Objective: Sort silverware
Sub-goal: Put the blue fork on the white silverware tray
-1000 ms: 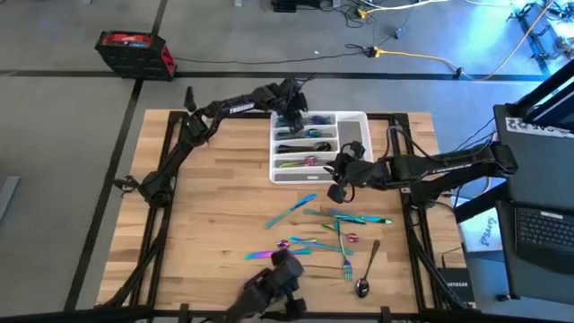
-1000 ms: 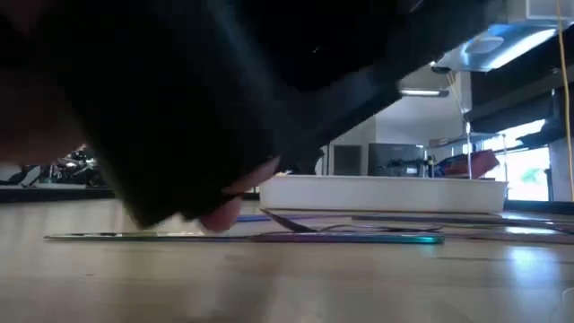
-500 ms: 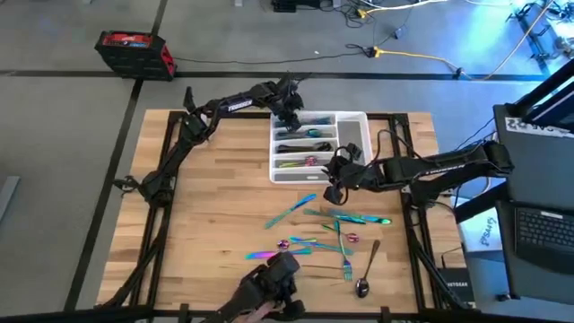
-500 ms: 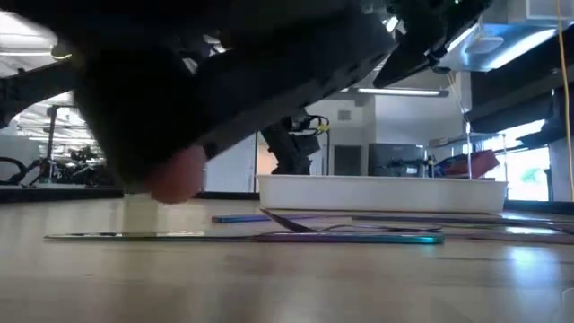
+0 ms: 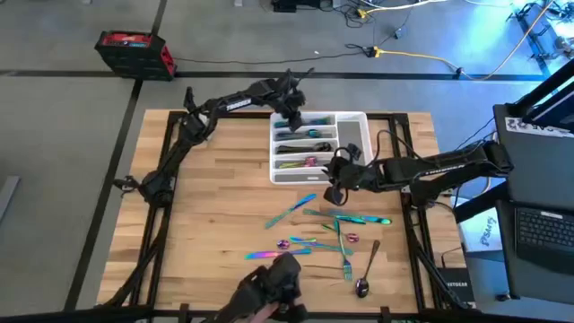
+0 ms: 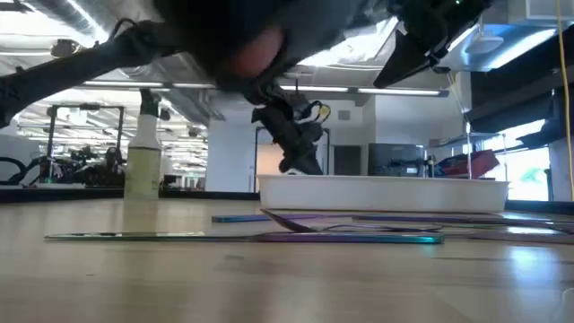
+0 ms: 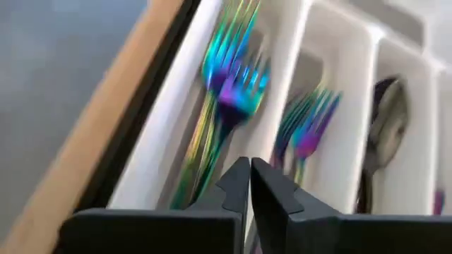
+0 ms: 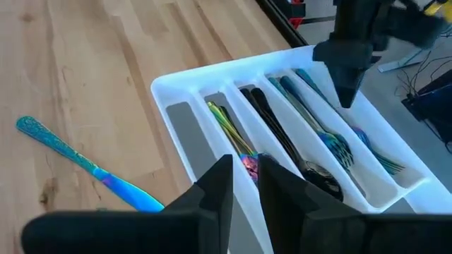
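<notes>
the left tool [image 5: 289, 111] hung pressed together over the tray's [image 5: 363, 126] far compartment of forks [image 7: 227, 92]. the right tool [image 5: 333, 187], slightly open, hovered beside the tray; loose silverware [image 5: 336, 229] lay scattered on the worktop [image 5: 215, 206].

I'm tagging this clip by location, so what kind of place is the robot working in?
Probably a robotics lab or open workshop, not a home. The wooden table stands on bare grey floor with loose cables and a laptop alongside, and the low view shows exposed ceiling ducts and equipment racks.
</notes>
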